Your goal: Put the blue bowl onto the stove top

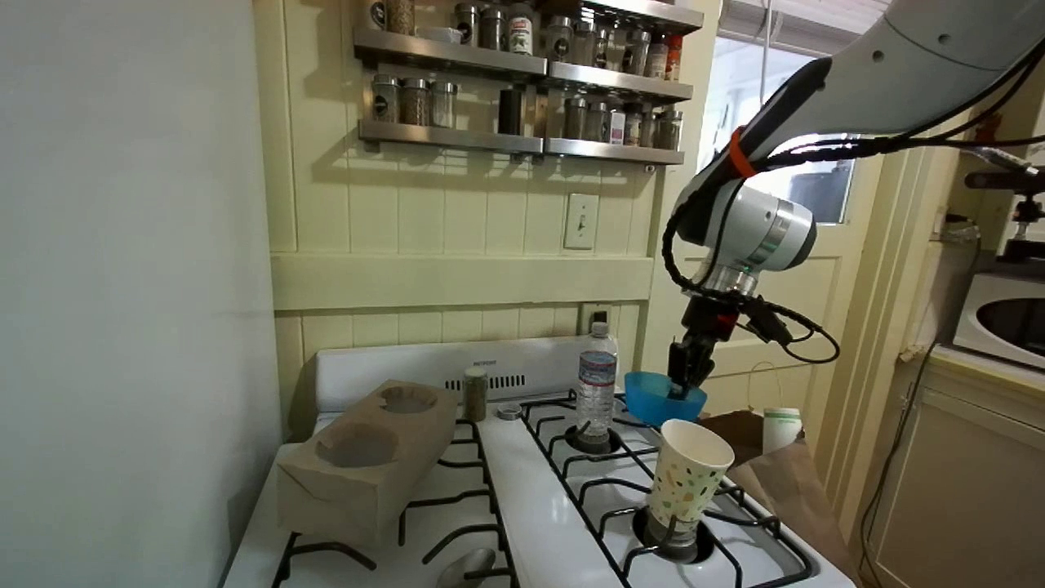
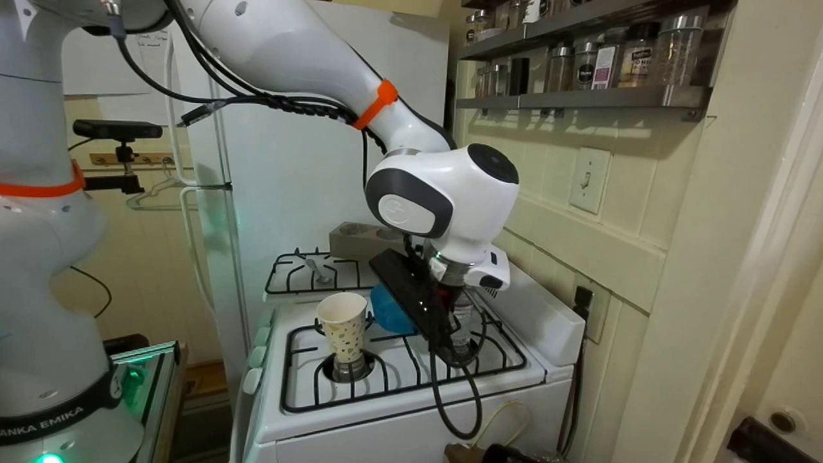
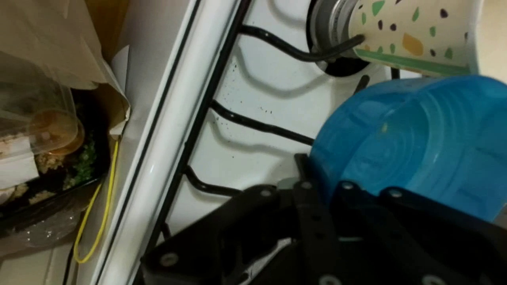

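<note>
The blue bowl (image 1: 647,400) is at the rear of the stove's burner side, a little tilted in an exterior view. It also shows partly behind the wrist in an exterior view (image 2: 388,313) and large in the wrist view (image 3: 396,146). My gripper (image 1: 679,385) points down and is shut on the bowl's rim, with one finger inside and one outside the wall, as the wrist view (image 3: 323,178) shows. The stove top (image 1: 535,498) has black grates and lies below the bowl, also in the wrist view (image 3: 233,164). The bowl is held up clear of the grates.
A patterned paper cup (image 1: 690,474) stands on a front burner close to the bowl. A water bottle (image 1: 597,384) stands on the rear burner. A beige carton (image 1: 359,490) and a spice jar (image 1: 475,395) are further over. A paper bag (image 1: 780,482) stands beside the stove.
</note>
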Controlling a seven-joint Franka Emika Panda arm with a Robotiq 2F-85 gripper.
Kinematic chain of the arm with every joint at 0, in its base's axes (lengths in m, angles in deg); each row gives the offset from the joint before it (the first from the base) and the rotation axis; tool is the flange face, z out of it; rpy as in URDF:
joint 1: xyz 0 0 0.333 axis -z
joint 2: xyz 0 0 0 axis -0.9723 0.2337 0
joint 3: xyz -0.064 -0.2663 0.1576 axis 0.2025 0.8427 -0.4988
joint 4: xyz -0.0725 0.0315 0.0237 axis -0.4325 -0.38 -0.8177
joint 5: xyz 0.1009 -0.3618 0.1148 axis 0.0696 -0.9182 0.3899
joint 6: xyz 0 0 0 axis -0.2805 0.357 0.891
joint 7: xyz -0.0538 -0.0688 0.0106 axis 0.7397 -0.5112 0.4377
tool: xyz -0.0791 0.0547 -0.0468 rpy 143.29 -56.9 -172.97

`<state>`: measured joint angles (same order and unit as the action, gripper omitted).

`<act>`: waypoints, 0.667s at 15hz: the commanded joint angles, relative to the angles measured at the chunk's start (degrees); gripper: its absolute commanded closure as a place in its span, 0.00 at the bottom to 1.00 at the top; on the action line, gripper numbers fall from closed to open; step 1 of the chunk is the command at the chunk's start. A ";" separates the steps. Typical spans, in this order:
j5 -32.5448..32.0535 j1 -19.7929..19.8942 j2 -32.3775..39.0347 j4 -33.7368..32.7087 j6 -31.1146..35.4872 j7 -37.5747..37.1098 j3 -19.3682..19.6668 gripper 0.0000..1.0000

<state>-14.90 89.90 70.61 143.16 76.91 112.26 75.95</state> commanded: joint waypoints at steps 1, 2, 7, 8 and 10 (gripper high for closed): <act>-4.03 -2.39 -2.14 4.34 3.37 -7.56 0.01 0.99; -4.84 -2.88 -2.13 4.87 4.41 -9.40 -0.17 0.99; -7.31 -4.26 -2.02 6.71 11.52 -17.95 -0.66 0.99; -7.96 -4.27 -1.96 6.82 12.38 -19.42 -0.57 0.99; -9.36 -4.31 -2.19 7.41 14.30 -22.05 -0.61 0.99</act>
<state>-21.63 86.08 70.21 148.19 88.13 94.75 75.30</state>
